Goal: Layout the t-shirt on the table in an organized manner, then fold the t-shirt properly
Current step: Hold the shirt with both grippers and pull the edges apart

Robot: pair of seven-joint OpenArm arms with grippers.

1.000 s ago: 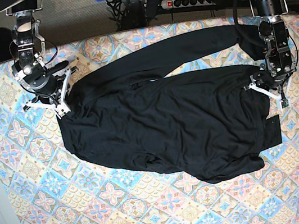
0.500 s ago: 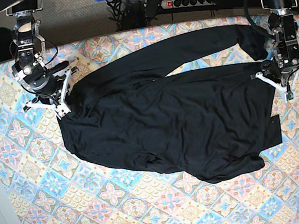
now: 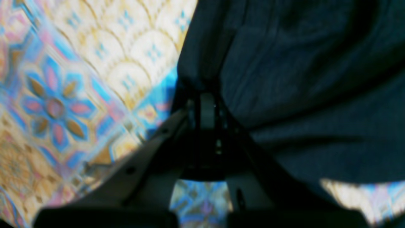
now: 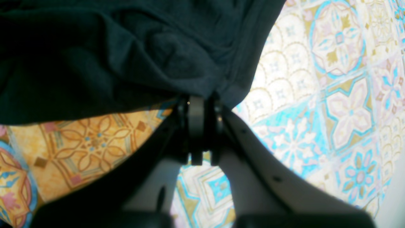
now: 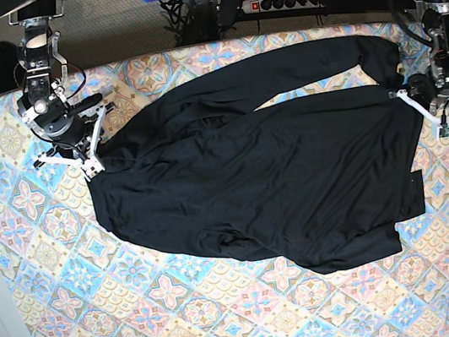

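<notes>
t-shirt [image 5: 260,180] | lies lengthwise between our grippers | left gripper [image 5: 415,97], right gripper [image 5: 94,162] each pinching an opposite edge

t-shirt [image 5: 260,180] spread on table [image 5: 32,250]; pincers at opposite edges

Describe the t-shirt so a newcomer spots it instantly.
Start at the table, covered in blue, pink and cream tile-patterned cloth. Spread across its middle lies the t-shirt, pinched at opposite edges by both claws. It is plain solid black, the only unpatterned fabric there.
</notes>
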